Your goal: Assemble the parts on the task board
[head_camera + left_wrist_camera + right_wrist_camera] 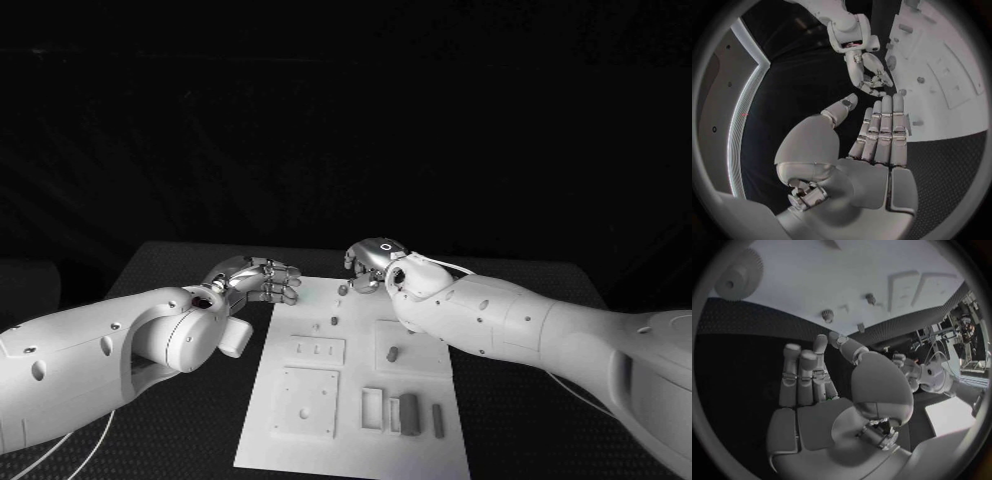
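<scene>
While poised at the far end of the task board [289, 440], left hand [257, 281] empty, fingers apart; right hand [372, 266] curled, grasp unclear, likely readying parts [408, 413].

A robotics lab, by the look of it. A black table [188, 262] stands against a black backdrop, and beyond the table's edge the right wrist view shows a cluttered bench of equipment and cables [962, 325].
</scene>
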